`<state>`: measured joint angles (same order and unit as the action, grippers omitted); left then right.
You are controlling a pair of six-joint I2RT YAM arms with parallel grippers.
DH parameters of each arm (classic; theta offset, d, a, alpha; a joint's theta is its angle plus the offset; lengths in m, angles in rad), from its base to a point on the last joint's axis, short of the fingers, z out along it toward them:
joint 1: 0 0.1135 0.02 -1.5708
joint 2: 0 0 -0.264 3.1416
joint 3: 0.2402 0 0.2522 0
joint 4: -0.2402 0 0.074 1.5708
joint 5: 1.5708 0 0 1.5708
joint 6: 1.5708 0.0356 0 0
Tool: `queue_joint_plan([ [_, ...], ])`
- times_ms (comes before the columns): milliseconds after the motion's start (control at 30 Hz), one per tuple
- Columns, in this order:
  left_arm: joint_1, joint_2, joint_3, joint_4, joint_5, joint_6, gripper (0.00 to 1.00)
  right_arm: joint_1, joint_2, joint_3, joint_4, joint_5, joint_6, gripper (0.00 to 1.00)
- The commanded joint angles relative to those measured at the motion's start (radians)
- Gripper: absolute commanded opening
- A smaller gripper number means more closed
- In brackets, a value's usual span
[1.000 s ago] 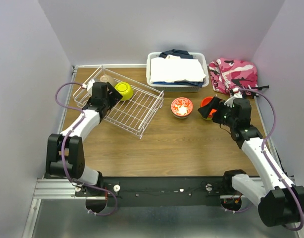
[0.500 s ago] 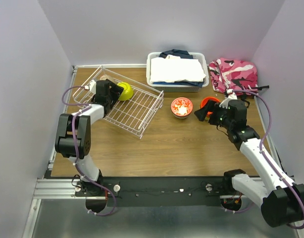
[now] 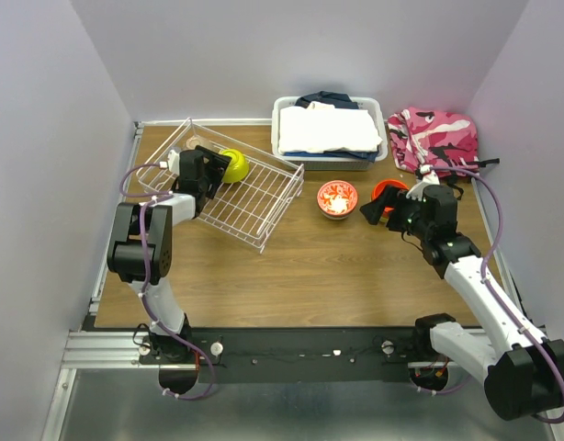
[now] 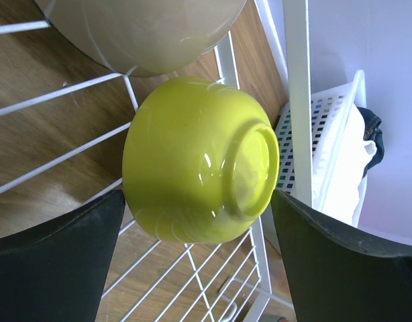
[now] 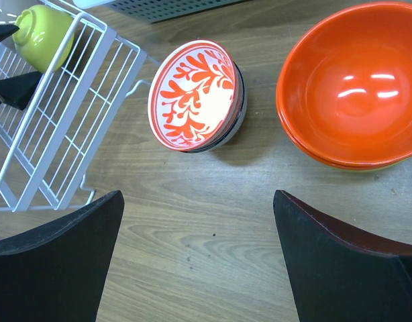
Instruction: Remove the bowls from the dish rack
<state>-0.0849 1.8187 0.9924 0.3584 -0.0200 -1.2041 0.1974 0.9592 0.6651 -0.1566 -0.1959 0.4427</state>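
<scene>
- Top view: my left gripper (image 3: 211,172) sits inside the dish rack (image 3: 254,211) at the lime bowl (image 3: 233,165); the right gripper (image 3: 378,209) hovers near the patterned bowl (image 3: 337,198) and orange bowl (image 3: 389,188), both out on the table (image 3: 310,276).
- Left wrist: jaws spread either side of the tipped lime bowl, not gripping it. It looks glossy, hard and light, so I'd pinch across its wall, not the slick foot ring.
- Right wrist: jaws apart, holding nothing.
</scene>
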Motion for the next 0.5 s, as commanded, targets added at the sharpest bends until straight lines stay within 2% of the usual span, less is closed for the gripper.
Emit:
queue_joint_plan([
  [0, 0.007, 0.022, 0.002, -0.044, -0.026, -0.009, 0.99, 0.008, 0.009, -0.009, 0.022, 0.006, -0.019, 1.00],
  [133, 0.007, 0.005, 0.012, -0.113, -0.072, 0.020, 0.99, 0.008, 0.007, -0.009, 0.019, 0.009, -0.021, 1.00],
  [467, 0.007, 0.037, 0.020, -0.036, -0.032, -0.012, 0.98, 0.008, 0.004, -0.016, 0.022, 0.009, -0.021, 1.00],
])
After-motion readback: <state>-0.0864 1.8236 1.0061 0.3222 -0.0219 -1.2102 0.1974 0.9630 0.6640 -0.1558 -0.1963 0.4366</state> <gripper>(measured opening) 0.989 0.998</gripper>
